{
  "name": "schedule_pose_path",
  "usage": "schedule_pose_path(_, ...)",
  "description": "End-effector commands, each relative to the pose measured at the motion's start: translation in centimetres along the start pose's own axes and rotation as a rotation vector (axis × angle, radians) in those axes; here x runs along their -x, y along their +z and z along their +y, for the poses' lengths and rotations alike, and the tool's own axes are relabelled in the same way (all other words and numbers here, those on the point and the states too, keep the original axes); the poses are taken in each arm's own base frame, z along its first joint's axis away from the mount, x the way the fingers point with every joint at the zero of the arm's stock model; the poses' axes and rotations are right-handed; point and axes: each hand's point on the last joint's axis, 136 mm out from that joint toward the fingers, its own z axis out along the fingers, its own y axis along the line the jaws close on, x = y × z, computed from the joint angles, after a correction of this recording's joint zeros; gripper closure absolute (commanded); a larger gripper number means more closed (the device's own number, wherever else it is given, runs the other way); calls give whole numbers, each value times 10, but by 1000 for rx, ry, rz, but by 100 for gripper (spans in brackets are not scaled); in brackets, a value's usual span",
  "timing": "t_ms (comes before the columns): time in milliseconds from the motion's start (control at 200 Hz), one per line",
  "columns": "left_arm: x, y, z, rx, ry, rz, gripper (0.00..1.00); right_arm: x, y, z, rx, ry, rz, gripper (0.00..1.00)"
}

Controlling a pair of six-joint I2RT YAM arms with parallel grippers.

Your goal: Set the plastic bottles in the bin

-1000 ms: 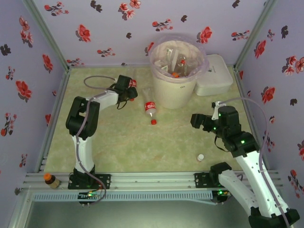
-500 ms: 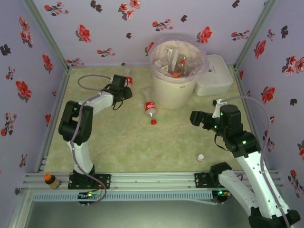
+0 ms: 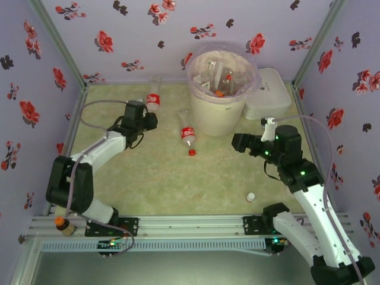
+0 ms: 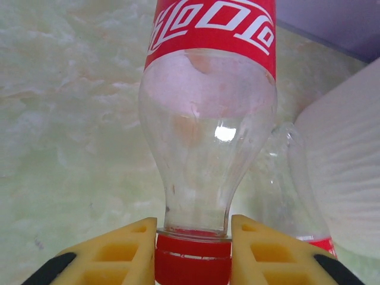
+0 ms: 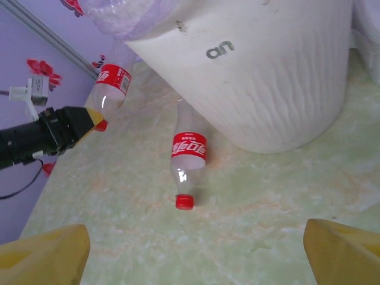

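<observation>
A clear plastic bottle with a red label hangs cap-down in my left gripper, which is shut on its red cap. From above, that bottle is raised at the back left, left of the bin, with the left gripper under it. The bin is a tall cream-white bucket with a pinkish liner and holds several bottles. A second red-labelled bottle lies on the table by the bin's foot. My right gripper stands open to its right, facing that lying bottle, with nothing between its fingers.
A flat white lidded box sits right of the bin. A loose white cap lies near the right arm's base. An orange-capped bottle stands on the front rail at the left. Flowered walls close in the table's back and sides.
My left gripper shut on the bottle's red cap and lifted it, while the arm swung back to the left. The right gripper moved slightly left toward the lying bottle.
</observation>
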Motion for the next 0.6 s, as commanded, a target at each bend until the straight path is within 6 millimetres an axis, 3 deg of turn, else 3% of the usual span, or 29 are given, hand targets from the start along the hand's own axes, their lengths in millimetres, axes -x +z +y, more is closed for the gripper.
schedule_pose_path(0, 2, -26, -19, -93, 96, -55, 87, 29, -3, 30, 125, 4, -70, 13)
schedule_pose_path(155, -14, -58, -28, -180, 155, -108, 92, 43, 7, 44, 193, 28, -81, 20)
schedule_pose_path(300, -35, -97, -48, -345, 230, -192, 98, 52, 15, 67, 284, 29, -68, 22)
schedule_pose_path(595, -72, -150, -80, -568, 379, -315, 99, 43, 49, 99, 314, -44, -18, 18)
